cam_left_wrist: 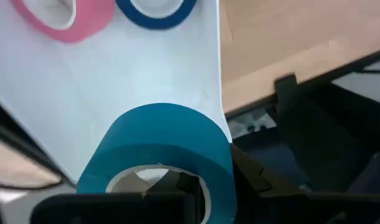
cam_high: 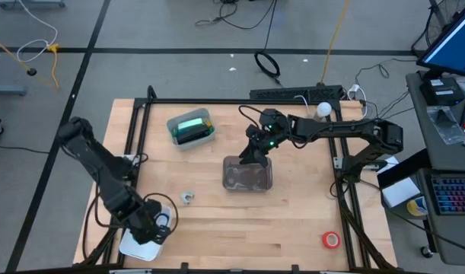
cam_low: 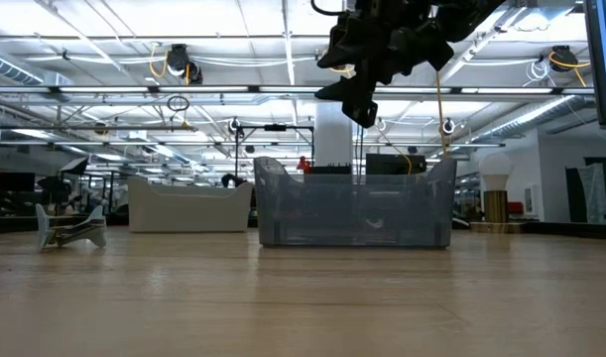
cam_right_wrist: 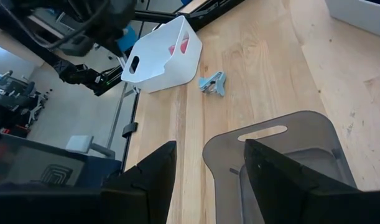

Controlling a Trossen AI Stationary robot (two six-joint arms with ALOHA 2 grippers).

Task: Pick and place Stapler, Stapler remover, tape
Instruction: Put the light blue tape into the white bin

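My left claw [cam_left_wrist: 171,193] is clamped on a teal tape [cam_left_wrist: 165,155] roll with a pale core, over the white bin [cam_high: 137,245]. My right claw [cam_high: 256,151] hangs open above the grey bin [cam_high: 247,176]. The mint stapler [cam_high: 191,126] lies in its tray [cam_high: 188,139].

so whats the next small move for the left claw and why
Probably lower a little and open. The left claw looks shut on the teal tape roll, above the white bin over the pink and blue rolls, so it can let the roll drop in.
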